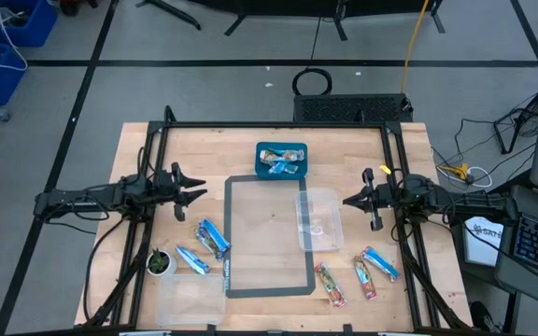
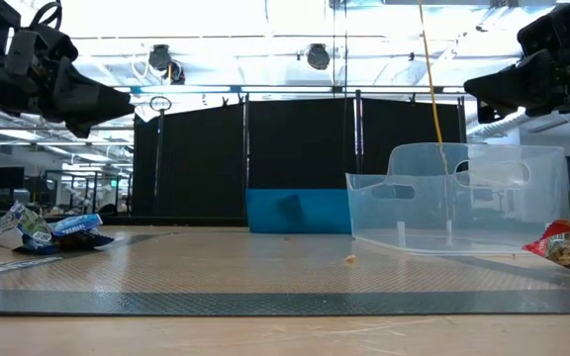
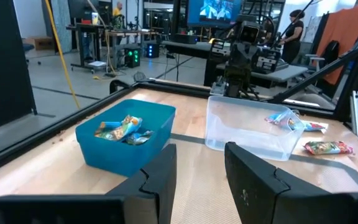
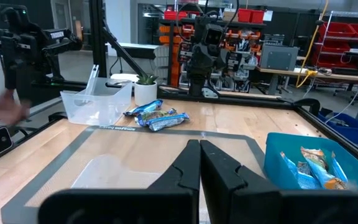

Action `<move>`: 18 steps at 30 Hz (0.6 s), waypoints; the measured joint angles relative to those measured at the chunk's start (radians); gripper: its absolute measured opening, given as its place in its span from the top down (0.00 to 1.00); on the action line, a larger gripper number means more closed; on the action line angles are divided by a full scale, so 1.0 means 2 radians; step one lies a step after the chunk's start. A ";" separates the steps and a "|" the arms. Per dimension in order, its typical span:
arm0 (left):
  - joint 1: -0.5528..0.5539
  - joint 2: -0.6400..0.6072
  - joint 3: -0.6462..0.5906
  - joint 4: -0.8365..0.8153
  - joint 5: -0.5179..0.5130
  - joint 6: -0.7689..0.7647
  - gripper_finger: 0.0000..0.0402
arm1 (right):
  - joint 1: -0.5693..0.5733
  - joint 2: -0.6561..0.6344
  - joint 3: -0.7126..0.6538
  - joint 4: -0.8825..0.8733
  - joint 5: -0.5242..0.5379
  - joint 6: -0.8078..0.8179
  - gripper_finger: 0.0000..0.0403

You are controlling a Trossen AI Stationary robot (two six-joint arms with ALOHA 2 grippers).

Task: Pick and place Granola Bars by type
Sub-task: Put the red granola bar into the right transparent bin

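Note:
Granola bars lie in three places. Three blue-and-white bars (image 1: 211,238) (image 4: 157,115) rest flat on the table's near left. Two red-patterned bars (image 1: 330,283) and a blue one (image 1: 379,264) lie flat at the near right. More blue bars (image 3: 123,129) sit in a blue bin (image 1: 281,161) at the far middle. My left gripper (image 1: 202,189) (image 3: 199,149) hovers open above the table's left part, pointing right. My right gripper (image 1: 346,199) (image 4: 199,146) hovers shut at the right, beside a clear bin (image 1: 318,219), pointing left. Neither touches anything.
A grey-edged rectangular mat (image 1: 269,233) covers the table's middle. A second clear container (image 1: 190,299) and a small green-topped pot (image 1: 160,263) stand at the near left corner. A black frame (image 1: 278,124) runs round the table. A person's hand (image 4: 5,109) shows beyond the table.

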 joint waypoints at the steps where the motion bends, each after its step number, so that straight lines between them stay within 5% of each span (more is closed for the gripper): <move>1: 0.000 0.000 0.000 0.000 0.000 0.001 0.66 | 0.000 0.000 0.000 0.003 0.000 0.000 0.99; 11: 0.000 0.000 0.000 0.000 0.000 0.000 0.66 | 0.000 0.000 0.000 0.151 -0.001 0.035 0.99; 18: 0.000 0.000 0.000 0.000 0.000 0.000 0.66 | 0.000 0.002 0.000 0.164 0.002 0.107 0.99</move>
